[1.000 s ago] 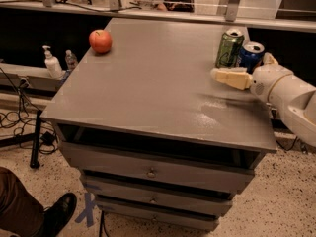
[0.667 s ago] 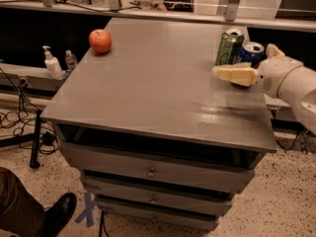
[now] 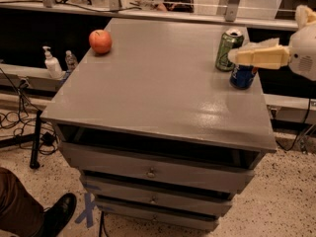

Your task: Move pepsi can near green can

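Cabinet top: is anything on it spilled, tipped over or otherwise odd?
Nothing stands out. The green can and pepsi can stand upright side by side near the right edge, the apple sits back left, and the gripper is raised above the pepsi can.

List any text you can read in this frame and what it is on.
Nothing reads clearly.
Blue can: white marks, blurred; upper part hidden behind the tool.
Green can: dark swirls, no legible words.
Pump bottle left of the cabinet: too small.
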{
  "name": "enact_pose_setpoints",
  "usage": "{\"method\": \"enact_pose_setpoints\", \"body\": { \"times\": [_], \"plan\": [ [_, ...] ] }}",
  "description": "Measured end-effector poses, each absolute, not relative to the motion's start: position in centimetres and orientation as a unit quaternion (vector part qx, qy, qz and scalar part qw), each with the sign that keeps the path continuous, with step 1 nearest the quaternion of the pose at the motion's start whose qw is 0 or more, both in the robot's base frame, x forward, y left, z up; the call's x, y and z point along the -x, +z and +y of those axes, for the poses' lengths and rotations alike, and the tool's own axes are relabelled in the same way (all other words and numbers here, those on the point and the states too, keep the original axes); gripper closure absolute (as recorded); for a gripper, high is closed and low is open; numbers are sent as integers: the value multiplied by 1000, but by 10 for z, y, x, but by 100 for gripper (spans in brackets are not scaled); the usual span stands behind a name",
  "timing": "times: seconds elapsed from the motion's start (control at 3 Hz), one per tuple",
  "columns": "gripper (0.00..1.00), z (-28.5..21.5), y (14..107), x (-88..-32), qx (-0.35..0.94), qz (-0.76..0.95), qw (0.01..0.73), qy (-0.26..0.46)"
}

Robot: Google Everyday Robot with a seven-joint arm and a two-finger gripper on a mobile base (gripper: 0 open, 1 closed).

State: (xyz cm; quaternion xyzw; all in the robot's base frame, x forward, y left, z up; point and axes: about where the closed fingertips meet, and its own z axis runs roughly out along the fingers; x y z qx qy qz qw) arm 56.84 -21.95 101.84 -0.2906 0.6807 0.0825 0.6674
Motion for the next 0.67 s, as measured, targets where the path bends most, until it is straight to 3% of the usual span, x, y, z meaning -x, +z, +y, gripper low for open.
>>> {"method": "enact_pose_setpoints", "body": {
  "times": [0.67],
  "plan": [
    [0,-218,1056,-533,320,674,662,76]
  ]
}}
